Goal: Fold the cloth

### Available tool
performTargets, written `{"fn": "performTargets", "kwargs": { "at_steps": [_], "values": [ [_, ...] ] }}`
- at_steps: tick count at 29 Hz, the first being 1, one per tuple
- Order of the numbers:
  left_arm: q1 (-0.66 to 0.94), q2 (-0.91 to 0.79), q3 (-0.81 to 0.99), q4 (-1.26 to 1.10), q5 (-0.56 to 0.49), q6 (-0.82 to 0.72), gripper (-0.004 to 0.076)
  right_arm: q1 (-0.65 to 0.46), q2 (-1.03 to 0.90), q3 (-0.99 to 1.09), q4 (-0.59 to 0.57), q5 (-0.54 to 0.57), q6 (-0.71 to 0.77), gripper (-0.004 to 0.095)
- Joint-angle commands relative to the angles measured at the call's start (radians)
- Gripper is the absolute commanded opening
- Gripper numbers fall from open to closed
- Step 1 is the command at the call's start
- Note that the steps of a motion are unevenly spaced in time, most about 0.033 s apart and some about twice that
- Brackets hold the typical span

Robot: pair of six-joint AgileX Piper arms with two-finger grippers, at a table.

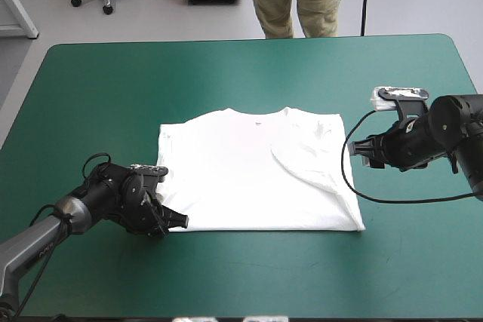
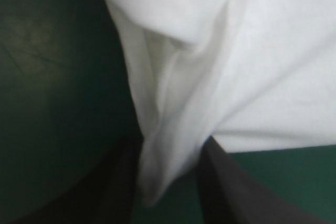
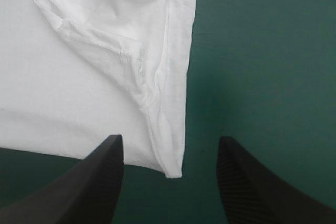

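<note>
The white T-shirt (image 1: 249, 171) lies spread flat on the middle of the table, collar toward the far edge, with a diagonal fold across its right side. My left gripper (image 1: 172, 219) sits low at the shirt's near left corner. In the left wrist view a bunched fold of the T-shirt (image 2: 173, 129) runs down between the black fingers (image 2: 118, 187), which are closing on it. My right gripper (image 1: 362, 148) hovers by the shirt's right edge. It is open (image 3: 169, 140), with the T-shirt's (image 3: 79, 77) right edge and a corner under the gap between its fingers.
The teal-green cover (image 1: 241, 81) surrounds the shirt, with a wide strip toward the far edge and a narrower one toward the near edge.
</note>
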Motion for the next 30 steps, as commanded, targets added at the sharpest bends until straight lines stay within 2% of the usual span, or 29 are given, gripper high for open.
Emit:
{"fn": "performTargets", "kwargs": {
  "at_steps": [1, 9, 14, 21, 30],
  "values": [
    [-0.006, 0.012, -0.003, -0.029, -0.093, 0.001, -0.0003, -0.006, -0.029, 0.018, 0.008, 0.003, -0.012, 0.0511],
    [-0.006, 0.012, -0.003, -0.033, -0.109, 0.001, -0.0009, -0.004, -0.029, 0.192, 0.055, -0.076, -0.034, 0.0521],
    [-0.006, 0.012, -0.003, -0.033, -0.111, 0.001, -0.0009, 0.071, -0.029, 0.321, 0.054, -0.187, -0.031, 0.0516],
    [-0.006, 0.012, -0.003, -0.033, -0.098, 0.001, -0.0009, 0.189, -0.029, 0.456, -0.022, -0.318, 0.131, 0.0515],
    [-0.006, 0.012, -0.003, -0.033, -0.098, 0.001, -0.0009, 0.213, -0.029, 0.581, -0.025, -0.479, 0.227, 0.0512]
  ]
}}
